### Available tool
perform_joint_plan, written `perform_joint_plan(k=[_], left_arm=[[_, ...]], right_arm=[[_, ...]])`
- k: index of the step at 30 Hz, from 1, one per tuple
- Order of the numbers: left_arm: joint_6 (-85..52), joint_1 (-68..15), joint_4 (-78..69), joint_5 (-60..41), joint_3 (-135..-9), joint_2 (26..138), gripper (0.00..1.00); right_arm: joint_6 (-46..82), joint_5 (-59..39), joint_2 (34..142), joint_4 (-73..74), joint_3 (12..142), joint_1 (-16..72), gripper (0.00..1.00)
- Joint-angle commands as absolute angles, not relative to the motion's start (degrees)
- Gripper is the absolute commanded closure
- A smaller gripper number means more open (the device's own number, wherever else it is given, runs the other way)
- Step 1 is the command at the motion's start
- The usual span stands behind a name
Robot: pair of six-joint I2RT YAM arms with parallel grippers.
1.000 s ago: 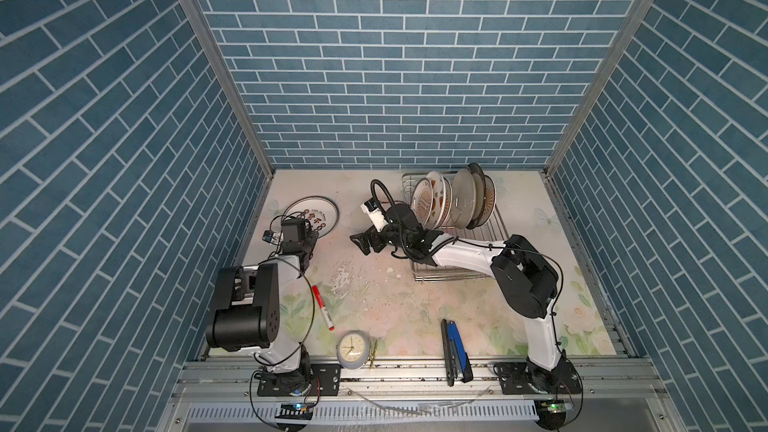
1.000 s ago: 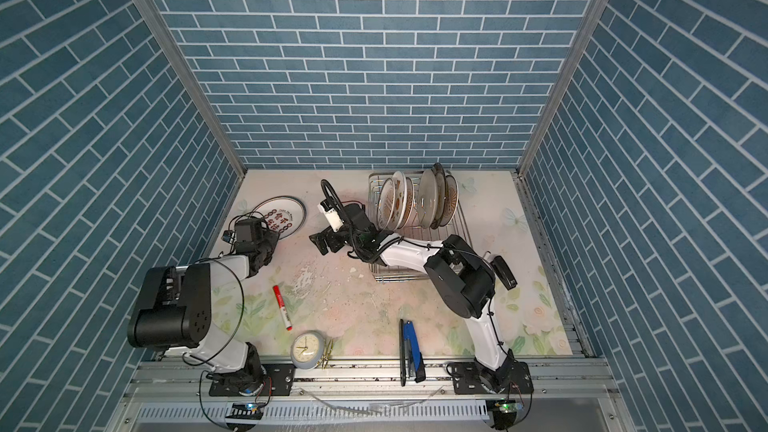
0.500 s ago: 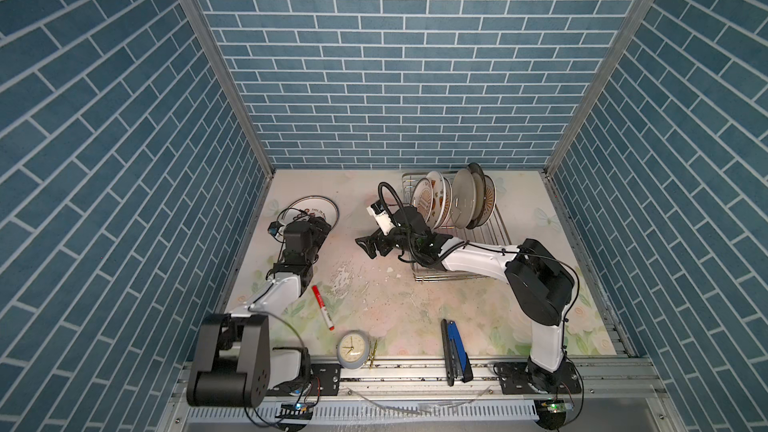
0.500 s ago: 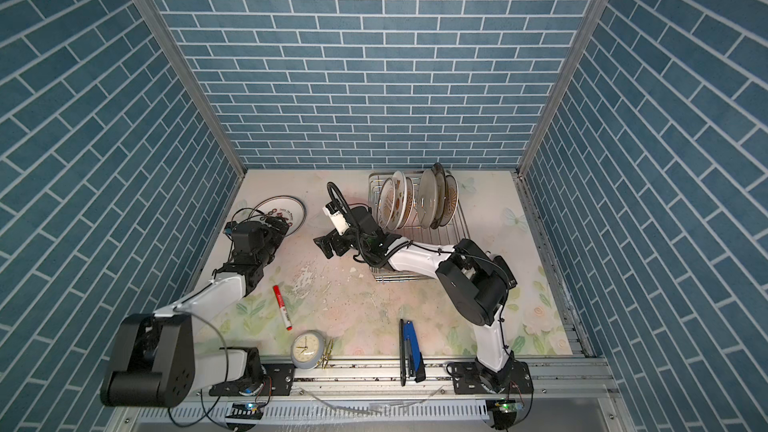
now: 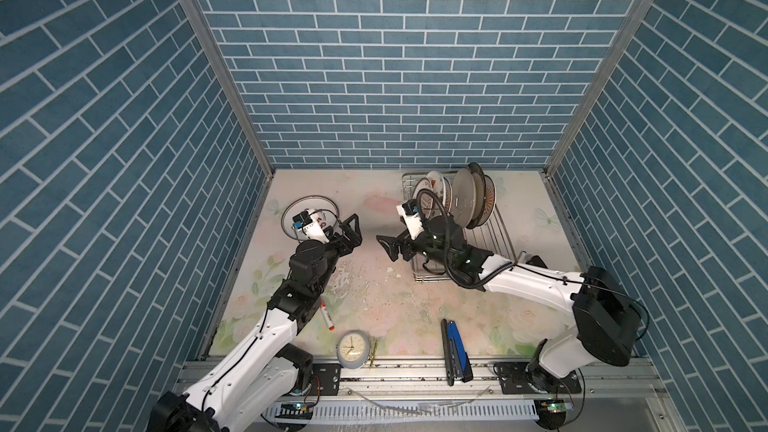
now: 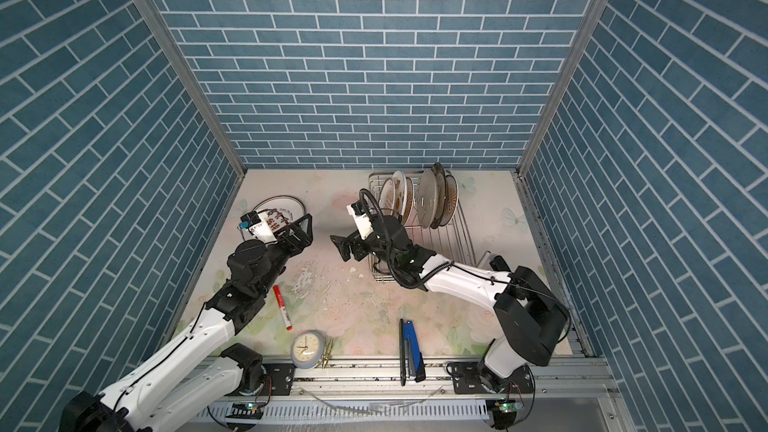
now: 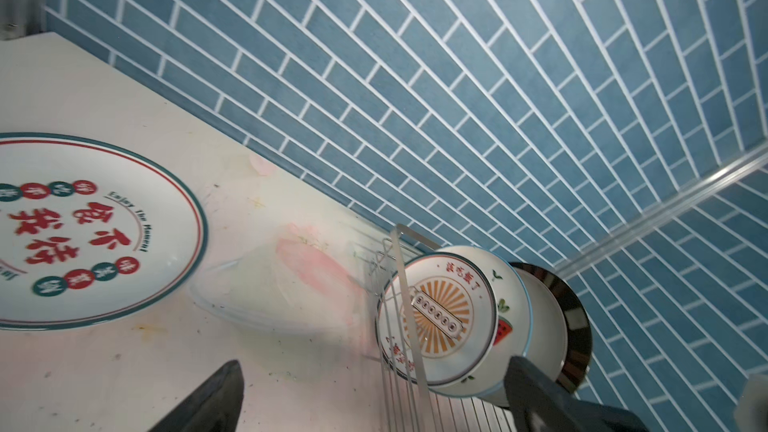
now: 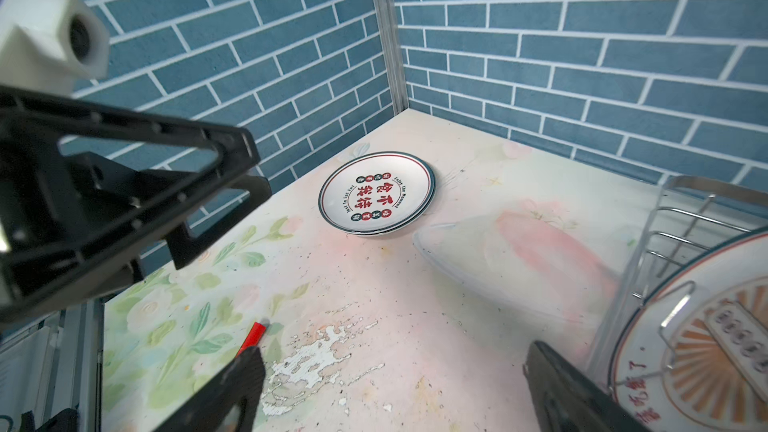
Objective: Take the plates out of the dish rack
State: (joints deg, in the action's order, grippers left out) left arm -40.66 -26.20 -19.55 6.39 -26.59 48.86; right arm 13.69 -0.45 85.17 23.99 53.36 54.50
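In a top view, the dish rack [image 5: 496,238] is our landmark. The plates [image 5: 465,197] stand on edge in its far end, packed close, a plain grey one among patterned ones. The rack's near half is bare wire.

The left gripper [image 5: 353,231] hovers over the table [image 5: 374,292], well apart from the rack, jaws spread wide and holding nothing. The right gripper [image 5: 387,248] hangs just off the rack's side, pointing away from it toward the left gripper. Its jaws are wide too, with nothing between them.

One printed plate [image 5: 318,204] lies flat on the table, well away from the rack, beyond the left gripper. The right wrist view shows its red characters and dark green rim, and it appears to rest on another plate.

Just beside the rack, between it and that printed plate, a clear dish [image 8: 498,259] lies on the table. In the left wrist view, the frontmost racked plate shows an orange sunburst and red characters.

A red marker [image 5: 326,318], a clock [image 5: 351,349] and a stapler [image 5: 455,353] lie well clear of the rack's near end.
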Motion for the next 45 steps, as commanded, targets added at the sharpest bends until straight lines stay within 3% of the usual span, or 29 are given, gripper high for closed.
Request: perform_joint_plan(k=[1,9,15,30,36,41,45], left_arm=[[-37.15,-29.4,-26.15,1.06,-25.04,50.75,0.0],[-36.33,-39.35,-36.38,1.51,-25.51,58.09,0.0],[-34.36,-40.03,-34.51,-1.27,-27.23,60.28,0.0],[-37.7,-40.08,-50.36,-10.47,-25.39,71.89,0.0],[-35.34,-41.61,-43.94,-4.61,-26.98,71.2,0.0],[-35.62,-41.92,-45.79,-7.2,-26.89,71.53,0.0],[-35.68,-42.63,-46.43,-6.92,-27.4,72.56,0.0]], right_arm=[[15.86,7.49,79.23,23.68,49.82,54.73,0.01],[14.33,19.03,69.55,15.16,48.53,53.95,0.01],[13.32,23.88,66.52,11.49,48.65,52.66,0.01],[18.7,16.51,65.72,8.51,48.88,41.9,0.07],[18.85,15.09,66.35,7.95,48.87,40.26,0.11],[19.42,14.14,66.75,7.91,49.28,38.61,0.13],[20.58,7.07,70.44,9.02,52.33,38.35,0.32]])
